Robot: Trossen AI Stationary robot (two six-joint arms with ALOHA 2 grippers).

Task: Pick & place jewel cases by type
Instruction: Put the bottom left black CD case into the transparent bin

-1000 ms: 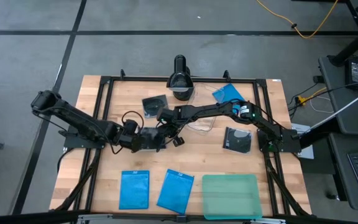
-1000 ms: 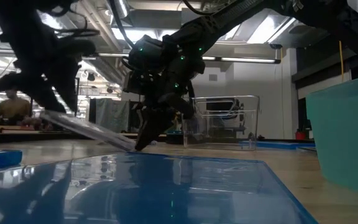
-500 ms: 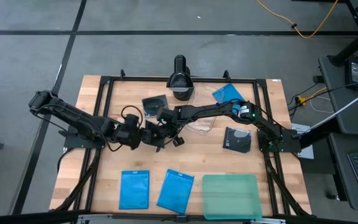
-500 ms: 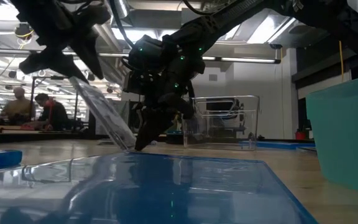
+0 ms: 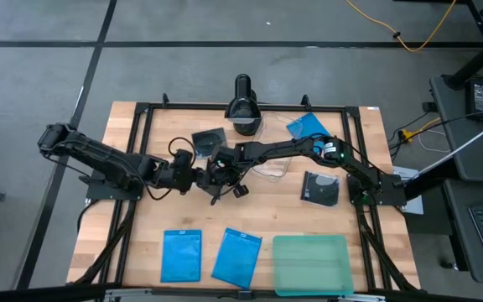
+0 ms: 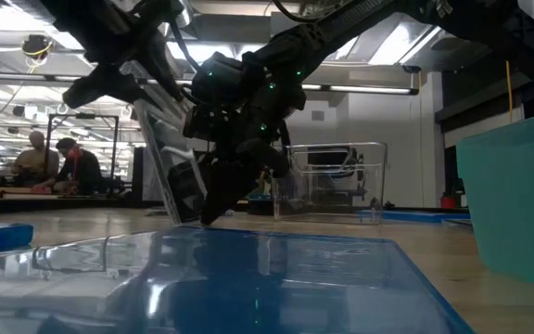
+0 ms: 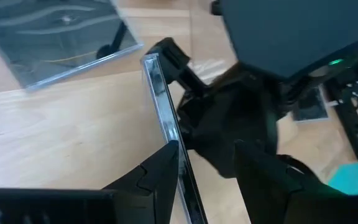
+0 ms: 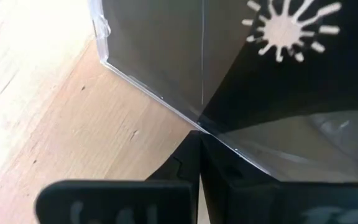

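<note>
Worktop (image 5: 141,218): your pale wood slab on a black frame, concrete floor around | left pincer (image 5: 198,179) grasping a disc case (image 6: 176,172), steeply tilted mid-worktop | right pincer (image 5: 218,186) clenched, tips against that case | room behind: two people seated, far left.

Even overhead light fell on the table (image 5: 141,222) in the high view, shadows short and soft. In the low view, bright ceiling strip lights (image 6: 392,42) left the arms as near-silhouettes, and the blue case (image 6: 248,278) nearest the lens was blurred. The right wrist view was washed out along one edge.
</note>
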